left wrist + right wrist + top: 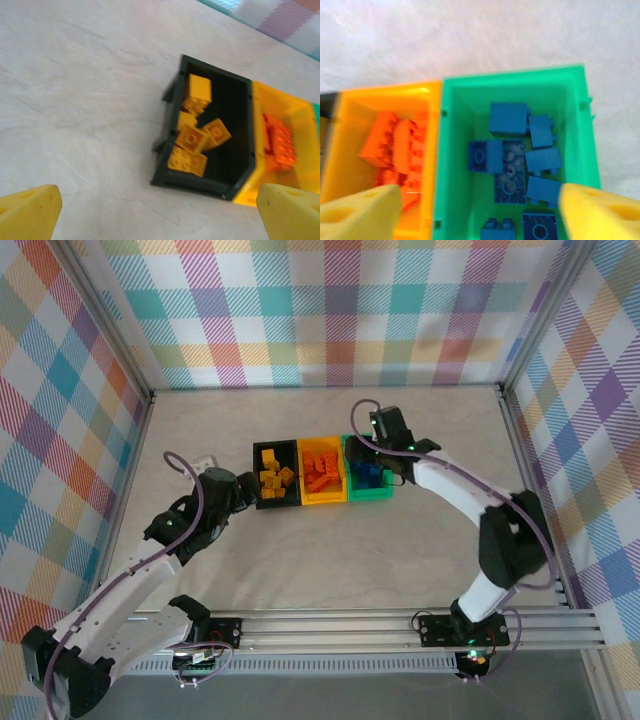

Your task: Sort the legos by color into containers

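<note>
Bin row lies crosswise: black bin (277, 505) holds yellow legos (272, 475), yellow bin (323, 500) orange legos (321, 470), green bin (368, 496) blue legos (366, 476). Left gripper (159, 200) and right gripper (480, 200) spread.

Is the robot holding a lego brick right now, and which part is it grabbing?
No, nothing is held. The right gripper hangs open above the green bin, and the left gripper is open near the black bin.

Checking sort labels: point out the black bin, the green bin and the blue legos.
black bin (237, 150): left wrist view, bare inside floor.
green bin (512, 90): right wrist view, far inner wall.
blue legos (507, 119): right wrist view, face of the farthest brick.
</note>
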Available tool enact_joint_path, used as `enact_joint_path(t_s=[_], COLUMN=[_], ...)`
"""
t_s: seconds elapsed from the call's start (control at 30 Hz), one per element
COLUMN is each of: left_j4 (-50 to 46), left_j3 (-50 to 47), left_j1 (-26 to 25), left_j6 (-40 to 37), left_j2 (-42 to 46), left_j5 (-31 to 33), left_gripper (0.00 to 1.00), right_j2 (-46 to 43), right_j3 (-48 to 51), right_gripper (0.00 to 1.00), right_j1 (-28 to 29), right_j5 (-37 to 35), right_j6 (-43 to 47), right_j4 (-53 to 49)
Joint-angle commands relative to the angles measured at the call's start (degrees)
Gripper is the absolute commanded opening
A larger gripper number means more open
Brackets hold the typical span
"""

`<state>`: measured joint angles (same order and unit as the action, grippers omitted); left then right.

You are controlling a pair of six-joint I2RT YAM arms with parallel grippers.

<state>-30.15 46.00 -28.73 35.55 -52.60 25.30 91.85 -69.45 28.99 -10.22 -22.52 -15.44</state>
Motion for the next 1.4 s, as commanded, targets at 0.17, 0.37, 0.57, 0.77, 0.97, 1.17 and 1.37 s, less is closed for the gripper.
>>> enact_joint_path(t_s=[0.17, 0.37, 0.57, 0.77, 0.97, 1.17, 1.37], left_j4=[25.46, 43.48, 67.95, 86.14, 79.42, 79.89, 79.94], left_j3=[-5.46, -15.37, -21.76, -26.39, -23.60, -24.00, -24.03], left_j1=[10.43, 17.58, 23.17, 23.87, 23.86, 23.62, 23.59], left_j6=[-21.92, -30.84, -32.75, -34.90, -34.40, -34.29, -34.27], left_j2=[-10.66, -17.76, -26.22, -37.48, -36.87, -36.72, -36.79], left_j5=[4.47, 3.16, -4.19, -10.88, -9.86, -8.87, -8.93], left_gripper=[1.00, 1.00, 1.00, 1.00, 1.00, 1.00, 1.00], right_j2=[-21.37, -31.22, -35.55, -40.18, -40.52, -25.92, -10.78], right_j3=[17.82, 27.13, 28.58, 32.72, 42.96, 49.00, 48.58], right_gripper=[1.00, 1.00, 1.00, 1.00, 1.00, 1.00, 1.00], right_j1=[0.27, -0.23, -1.60, -4.87, -8.71, -15.06, -24.63], right_j5=[-4.39, -7.75, -13.39, -15.05, -19.53, -14.35, -0.63], right_j6=[-1.80, -3.16, -2.71, 1.21, 16.34, 27.35, 22.05], right_j4=[6.30, 6.08, 1.59, 4.06, 24.77, 49.96, 62.79])
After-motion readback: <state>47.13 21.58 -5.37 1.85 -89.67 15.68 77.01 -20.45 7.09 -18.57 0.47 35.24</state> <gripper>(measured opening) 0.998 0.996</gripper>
